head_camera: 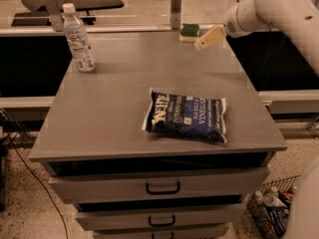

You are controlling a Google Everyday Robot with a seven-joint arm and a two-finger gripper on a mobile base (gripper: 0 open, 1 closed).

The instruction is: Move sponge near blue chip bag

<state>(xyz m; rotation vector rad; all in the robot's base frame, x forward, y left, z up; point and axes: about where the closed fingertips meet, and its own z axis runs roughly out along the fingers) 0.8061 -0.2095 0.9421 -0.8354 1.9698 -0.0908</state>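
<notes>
The sponge (189, 32), dark green on top with a pale yellow base, lies at the far edge of the grey table top (119, 93). The blue chip bag (187, 117) lies flat near the front right of the table, white lettering up. My gripper (205, 39) comes in from the upper right on a white arm. It hovers just right of the sponge and a little nearer to the front, and I cannot tell whether it touches the sponge. The bag is far from the sponge, toward the front.
A clear water bottle (78, 40) with a white cap stands upright at the back left. A metal post (176, 6) rises right behind the sponge. Drawers (162, 187) sit below the table top. A wire basket (271, 210) with items stands on the floor at the right.
</notes>
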